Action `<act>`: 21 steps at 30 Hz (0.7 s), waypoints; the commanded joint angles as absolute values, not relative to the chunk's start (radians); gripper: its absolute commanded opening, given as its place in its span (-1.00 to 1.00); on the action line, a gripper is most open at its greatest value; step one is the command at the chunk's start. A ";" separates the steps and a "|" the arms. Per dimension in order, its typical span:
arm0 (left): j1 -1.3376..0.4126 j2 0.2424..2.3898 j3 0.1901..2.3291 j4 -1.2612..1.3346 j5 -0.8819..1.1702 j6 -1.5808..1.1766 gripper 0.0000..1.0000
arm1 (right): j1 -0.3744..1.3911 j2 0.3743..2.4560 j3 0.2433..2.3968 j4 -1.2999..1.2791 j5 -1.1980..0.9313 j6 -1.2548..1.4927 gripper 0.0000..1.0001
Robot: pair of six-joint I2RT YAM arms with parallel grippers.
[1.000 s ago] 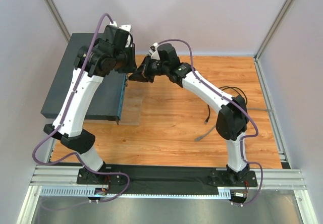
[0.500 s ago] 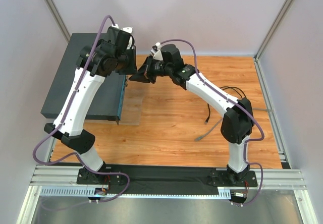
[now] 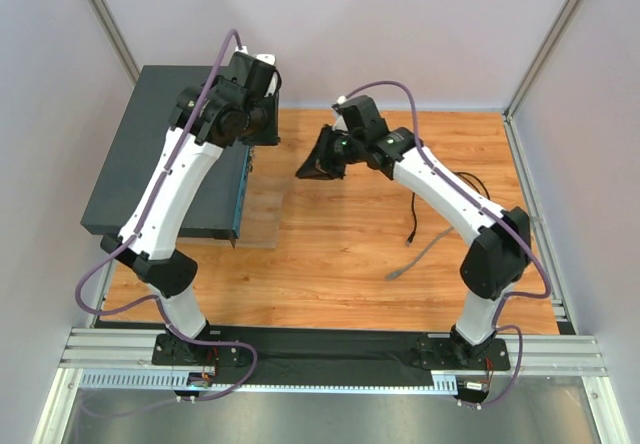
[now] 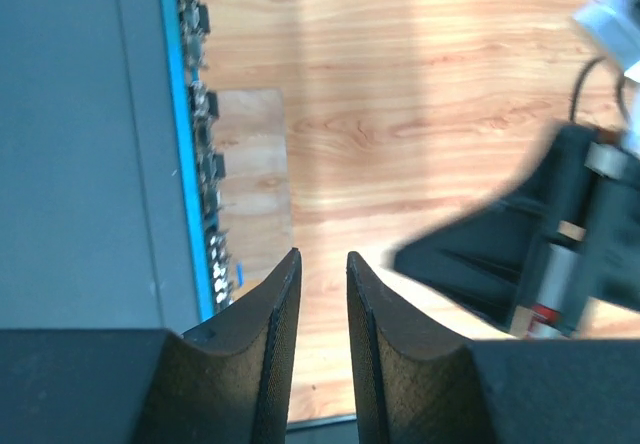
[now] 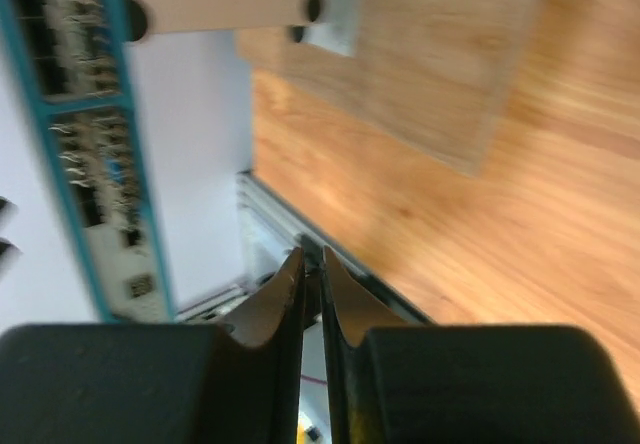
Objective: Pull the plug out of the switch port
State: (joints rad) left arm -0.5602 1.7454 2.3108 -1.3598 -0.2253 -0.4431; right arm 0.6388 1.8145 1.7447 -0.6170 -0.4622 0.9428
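Observation:
The switch (image 3: 150, 154) is a flat dark grey box at the left, its front face (image 3: 241, 189) edged in blue. Its row of sockets shows in the left wrist view (image 4: 203, 164) and the right wrist view (image 5: 90, 144). I see no cable running from that face. My right gripper (image 3: 302, 172) hangs over the wood to the right of the switch; its fingers (image 5: 311, 252) are almost together with nothing visible between them. My left gripper (image 3: 262, 136) is above the switch's far front corner, slightly open and empty (image 4: 320, 256). A loose grey cable with a plug end (image 3: 395, 275) lies at the right.
A clear plate (image 3: 262, 209) lies on the wood against the switch's front; it also shows in the left wrist view (image 4: 252, 164). A black cable (image 3: 412, 226) lies beside the grey one near the right arm. White walls and metal frame posts close in the table.
My right gripper has drawn back to the right, away from the switch's front face. My left gripper has barely moved.

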 commanded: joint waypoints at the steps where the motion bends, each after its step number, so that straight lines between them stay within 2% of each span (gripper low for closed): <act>1: -0.595 1.776 2.364 -1.652 -0.325 -0.428 -0.35 | 0.612 1.674 1.652 -0.838 -0.315 0.736 -0.76; 8: -0.675 1.772 2.306 -1.681 -0.497 -0.449 -0.36 | 0.526 1.551 1.427 -0.802 -0.350 0.721 -0.75; 16: -0.707 1.711 2.149 -1.683 -0.617 -0.449 -0.36 | 0.508 1.497 1.336 -0.765 -0.373 0.732 -0.74; 21: -0.707 1.713 2.155 -1.683 -0.672 -0.396 -0.35 | 0.500 1.483 1.322 -0.762 -0.368 0.735 -0.75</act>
State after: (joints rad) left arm -0.7017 1.7618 2.1323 -1.3621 -0.5938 -0.4377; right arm 0.5076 1.5330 1.3273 -0.7879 -0.3672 0.7506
